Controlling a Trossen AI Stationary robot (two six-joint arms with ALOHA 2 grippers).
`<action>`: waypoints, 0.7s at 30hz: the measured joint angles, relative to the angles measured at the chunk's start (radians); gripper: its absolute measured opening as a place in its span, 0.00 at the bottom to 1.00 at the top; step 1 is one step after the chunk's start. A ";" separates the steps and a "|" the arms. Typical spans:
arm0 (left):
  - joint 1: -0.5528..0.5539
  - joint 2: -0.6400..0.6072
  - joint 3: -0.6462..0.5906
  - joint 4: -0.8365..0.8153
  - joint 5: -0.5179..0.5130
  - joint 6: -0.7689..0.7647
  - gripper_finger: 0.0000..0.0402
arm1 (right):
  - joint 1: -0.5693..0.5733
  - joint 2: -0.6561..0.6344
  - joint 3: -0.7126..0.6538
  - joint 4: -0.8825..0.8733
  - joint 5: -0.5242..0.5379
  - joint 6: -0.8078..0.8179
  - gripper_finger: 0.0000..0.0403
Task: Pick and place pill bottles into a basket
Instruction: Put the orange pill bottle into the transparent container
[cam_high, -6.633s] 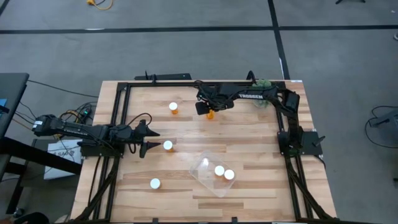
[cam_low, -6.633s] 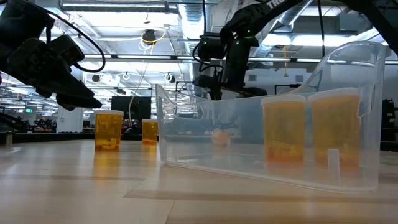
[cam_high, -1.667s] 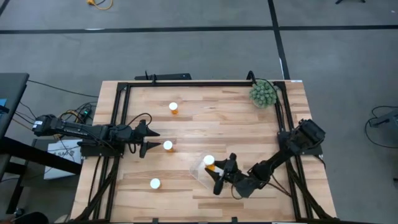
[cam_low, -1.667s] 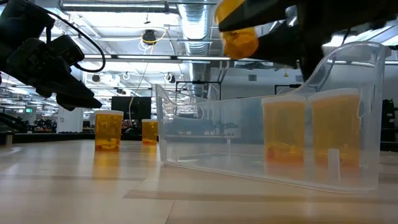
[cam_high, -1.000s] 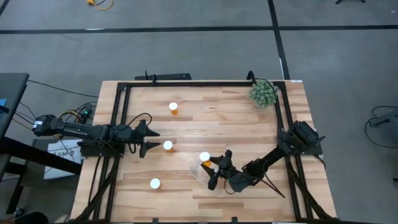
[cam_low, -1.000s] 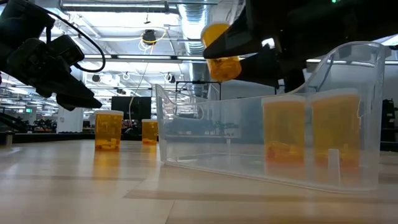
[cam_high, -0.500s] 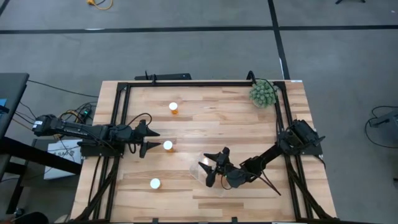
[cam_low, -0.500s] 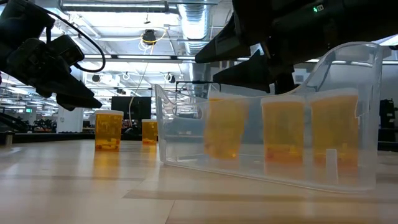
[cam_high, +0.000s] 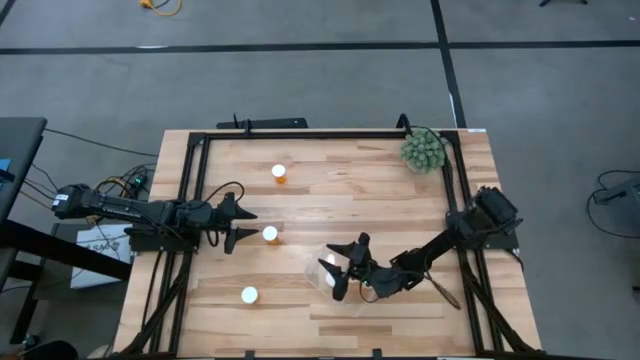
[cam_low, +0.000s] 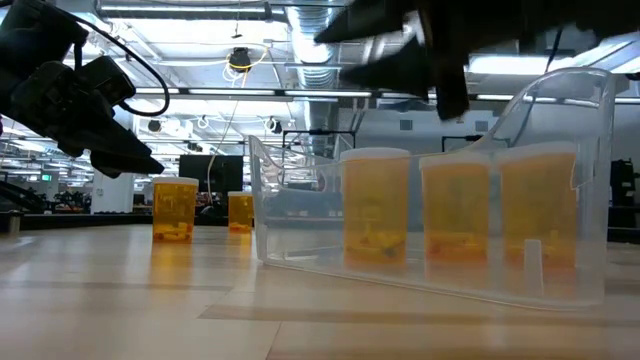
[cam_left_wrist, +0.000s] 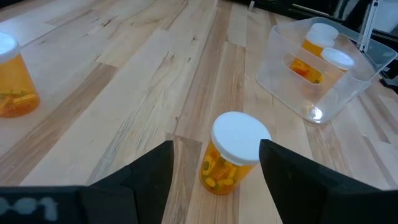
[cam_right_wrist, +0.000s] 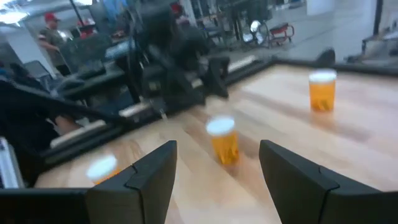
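The right arm has swung from the far side of the tabletop (cam_high: 380, 200) to the basket (cam_low: 560, 290) and let go of its bottle, which now stands upright inside as the third one (cam_low: 375, 205), beside the two already there. The right gripper (cam_high: 340, 270) hangs just above the basket with its fingers spread and nothing between them.

The left gripper (cam_high: 237, 222) waits at the left edge, fingers parted just above and short of a bottle (cam_left_wrist: 231, 151) but not touching it.

Judging by the count, half the job is done: three bottles remain out, that one, one near the far edge (cam_high: 279, 173) and one near the front (cam_high: 249, 295).
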 joint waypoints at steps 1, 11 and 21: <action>0.000 0.000 0.000 0.000 0.000 0.000 0.56 | -0.004 -0.021 0.001 -0.006 -0.010 -0.016 0.55; 0.000 0.000 0.000 0.000 0.000 0.000 0.56 | -0.161 -0.202 0.088 -0.376 -0.282 -0.026 0.55; 0.000 0.000 0.000 0.000 0.000 0.000 0.56 | -0.143 -0.497 0.126 -0.836 -0.390 0.017 0.55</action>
